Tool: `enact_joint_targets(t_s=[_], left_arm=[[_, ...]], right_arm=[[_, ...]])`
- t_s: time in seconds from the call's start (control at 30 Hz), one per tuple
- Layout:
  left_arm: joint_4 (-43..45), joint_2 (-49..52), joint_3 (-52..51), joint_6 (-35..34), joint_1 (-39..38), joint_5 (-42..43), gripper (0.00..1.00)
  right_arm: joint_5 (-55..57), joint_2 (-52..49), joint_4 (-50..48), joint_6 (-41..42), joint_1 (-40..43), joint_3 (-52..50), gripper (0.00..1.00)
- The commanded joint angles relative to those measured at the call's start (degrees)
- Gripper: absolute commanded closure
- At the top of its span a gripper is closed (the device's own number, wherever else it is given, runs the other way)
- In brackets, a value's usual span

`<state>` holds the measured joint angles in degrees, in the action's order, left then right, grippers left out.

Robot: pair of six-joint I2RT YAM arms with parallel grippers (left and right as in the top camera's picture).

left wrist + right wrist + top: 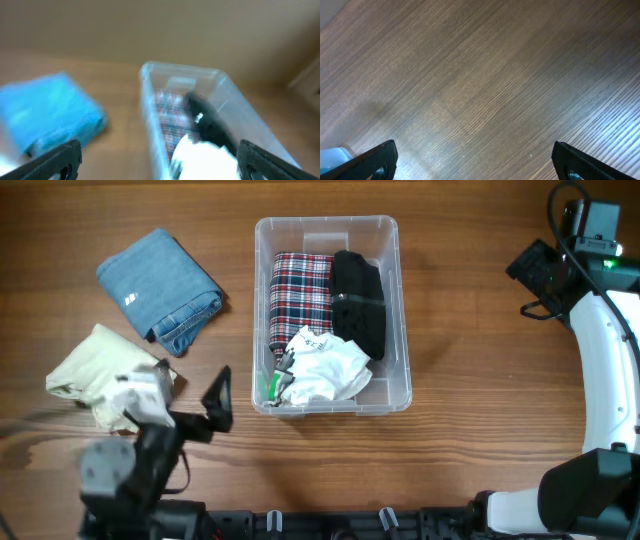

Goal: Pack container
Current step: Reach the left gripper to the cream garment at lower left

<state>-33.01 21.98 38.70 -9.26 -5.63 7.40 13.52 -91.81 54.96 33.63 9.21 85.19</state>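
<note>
Wooden surface (480, 300), brown, visible grain. Clear container (325, 230) at centre. Folded blue jeans (160, 288) at 10 o'clock, apart from container. Crumpled cream garment (100, 370) at 8 o'clock, just beside jeans

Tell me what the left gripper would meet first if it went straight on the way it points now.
Probably nothing on the table; it would pass above the clear rectangular plastic container. The picture is blurred, so depth is unclear.
</note>
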Motion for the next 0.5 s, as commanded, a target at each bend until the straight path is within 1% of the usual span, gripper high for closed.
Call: enact_joint_targets(t_s=[0.0,0.1,0.13,0.2,0.23,0.3,0.37,0.47], left_arm=[[-10.1,15.8,16.7,2.6,-0.2,-5.4,0.00],[-15.2,23.5,24.4,2.6,-0.2,-7.1,0.00],[-16.5,25.2,26.1,0.2,-0.2,-9.2,0.00],[-17.9,26.6,27.4,-8.1,1.1,-13.7,0.00],[-18.2,26.8,27.4,-11.3,2.4,-14.9,0.00],[-19.2,26.7,27.4,-14.8,6.3,-15.0,0.00],[-20.7,26.5,27.4,-16.5,10.3,-15.0,0.00],[-24.2,26.5,27.4,-16.7,18.9,-13.2,0.00]], right_arm=[[-0.5,-0.6,-0.2,0.9,0.1,-0.2,0.00],[-0.5,-0.6,-0.2,0.9,0.1,-0.2,0.01],[-0.5,-0.6,-0.2,0.9,0.1,-0.2,0.00],[-0.5,-0.6,-0.2,0.9,0.1,-0.2,0.00],[-0.5,-0.6,-0.2,0.9,0.1,-0.2,0.00],[-0.5,-0.6,-0.2,0.9,0.1,-0.2,0.00],[-0.5,-0.6,-0.2,0.9,0.1,-0.2,0.00],[-0.5,-0.6,-0.2,0.9,0.1,-0.2,0.00]])
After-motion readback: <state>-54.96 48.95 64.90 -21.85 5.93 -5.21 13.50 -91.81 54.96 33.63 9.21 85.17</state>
